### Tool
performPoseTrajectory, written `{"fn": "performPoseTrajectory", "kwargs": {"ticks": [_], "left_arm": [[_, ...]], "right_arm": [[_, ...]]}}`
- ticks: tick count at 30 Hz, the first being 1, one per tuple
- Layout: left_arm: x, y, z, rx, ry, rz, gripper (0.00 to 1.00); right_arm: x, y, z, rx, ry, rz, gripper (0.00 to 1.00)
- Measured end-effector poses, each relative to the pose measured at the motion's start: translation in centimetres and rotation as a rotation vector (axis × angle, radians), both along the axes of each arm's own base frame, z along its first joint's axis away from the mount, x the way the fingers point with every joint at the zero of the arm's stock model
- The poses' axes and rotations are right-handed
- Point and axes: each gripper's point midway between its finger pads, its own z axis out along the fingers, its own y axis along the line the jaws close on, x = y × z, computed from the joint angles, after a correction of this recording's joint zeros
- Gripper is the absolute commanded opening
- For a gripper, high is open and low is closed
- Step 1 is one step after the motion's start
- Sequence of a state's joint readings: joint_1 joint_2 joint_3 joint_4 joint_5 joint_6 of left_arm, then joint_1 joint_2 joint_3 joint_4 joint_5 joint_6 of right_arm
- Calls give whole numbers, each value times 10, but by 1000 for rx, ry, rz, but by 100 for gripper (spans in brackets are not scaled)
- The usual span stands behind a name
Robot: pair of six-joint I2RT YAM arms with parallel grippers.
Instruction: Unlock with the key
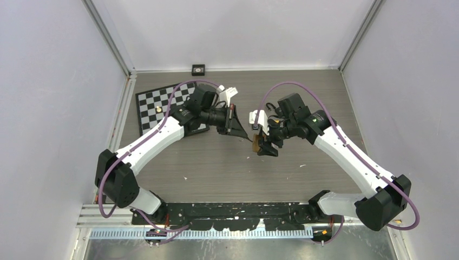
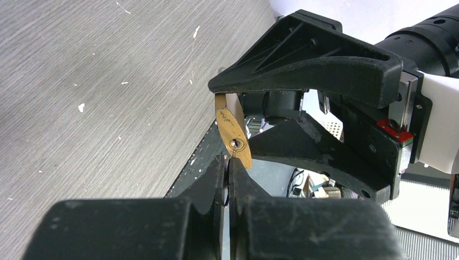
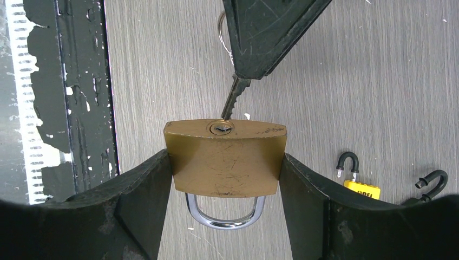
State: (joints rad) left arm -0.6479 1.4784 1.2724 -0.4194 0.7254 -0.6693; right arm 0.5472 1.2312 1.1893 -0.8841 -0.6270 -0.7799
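**A:** Top view: left end effector and right end effector are facing each other mid-frame above the table, with the padlock sitting between them.

**B:** Right wrist?

**A:** Right is clamping the padlock body by its sides, jaws wide. That's presenting the keyhole up-frame toward the key. The tip is touching the keyhole and tilting slightly. The shackle is looking closed.

**B:** Left wrist?

**A:** Left is pinching fully shut on the key and aiming it at the keyhole at center frame.
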Motion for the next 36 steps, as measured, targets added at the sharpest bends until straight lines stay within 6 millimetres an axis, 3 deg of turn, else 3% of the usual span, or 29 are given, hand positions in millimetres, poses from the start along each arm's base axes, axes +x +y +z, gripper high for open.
{"fn": "performPoseTrajectory", "kwargs": {"ticks": [36], "left_arm": [[3,-9,-7,21,13,6,0]], "right_arm": [[1,0,-4,-8,42,-40,1]]}}
